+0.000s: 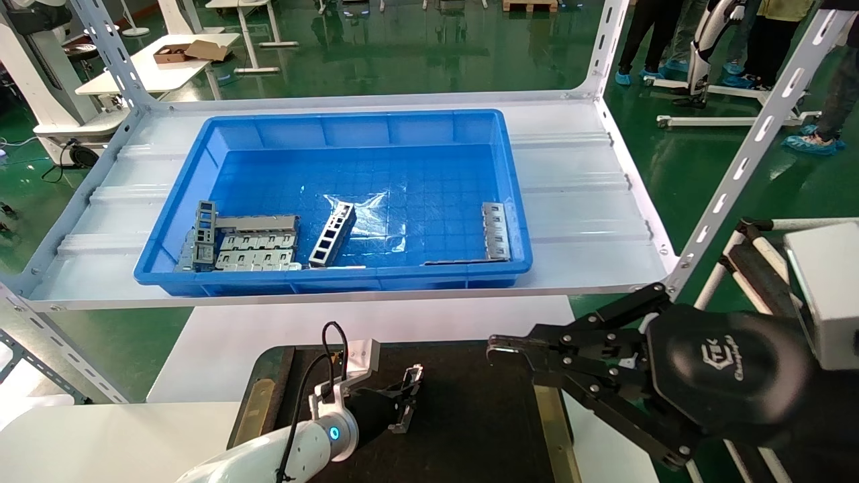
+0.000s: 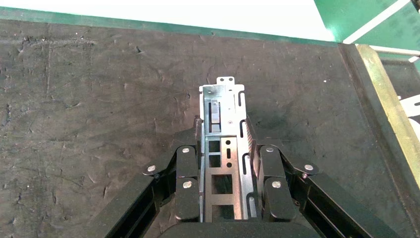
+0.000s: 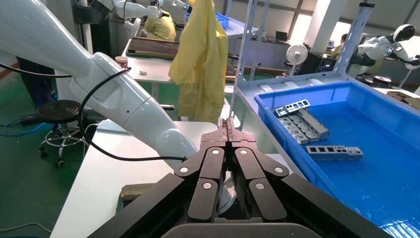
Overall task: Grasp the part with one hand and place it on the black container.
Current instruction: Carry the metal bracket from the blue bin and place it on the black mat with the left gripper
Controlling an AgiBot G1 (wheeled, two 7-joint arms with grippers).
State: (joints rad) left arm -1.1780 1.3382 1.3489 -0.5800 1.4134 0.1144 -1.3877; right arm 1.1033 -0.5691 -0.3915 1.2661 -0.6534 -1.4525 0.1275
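Part [image 2: 223, 148] sat clamped in the left gripper [image 2: 225, 171], low over the black tray [image 2: 99, 99]. Best lowered flat before letting go (right gripper [image 3: 229, 130], pinched together on nothing, idled lower right).

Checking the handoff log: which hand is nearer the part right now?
Left. The left hand is shut on the part, holding it over the black container. The right hand is shut and empty, off by the container's right edge.
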